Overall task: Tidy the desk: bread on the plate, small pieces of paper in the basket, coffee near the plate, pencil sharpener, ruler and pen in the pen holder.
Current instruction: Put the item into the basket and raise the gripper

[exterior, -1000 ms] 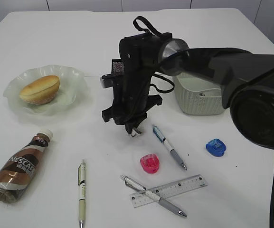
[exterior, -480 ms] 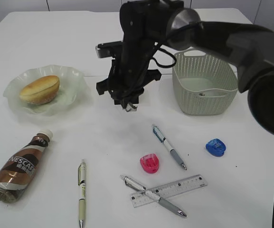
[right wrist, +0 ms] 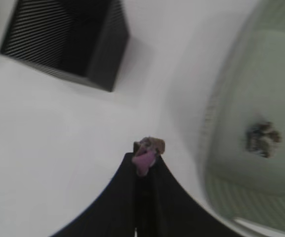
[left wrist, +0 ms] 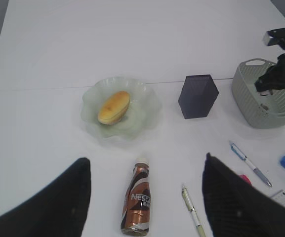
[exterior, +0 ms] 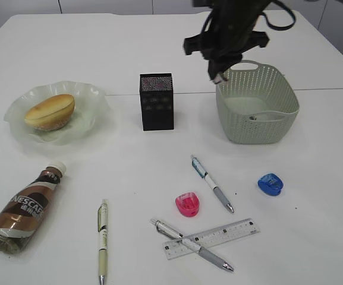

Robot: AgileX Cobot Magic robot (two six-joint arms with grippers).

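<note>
Inside, bread (exterior: 50, 111) on plate (exterior: 94, 95).

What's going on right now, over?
Right tool shut on paper scrap, near basket. Left tool open, empty. Another scrap already in basket. Path clear.

right gripper (exterior: 220, 76) rose, moved right toward basket (exterior: 257, 107) rim (holding paper wad (right wrist: 149, 148)); pen holder (exterior: 157, 101) uncovered

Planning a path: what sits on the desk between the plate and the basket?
Only the pen holder stands between the plate and the basket, clearest in the exterior view.
</note>
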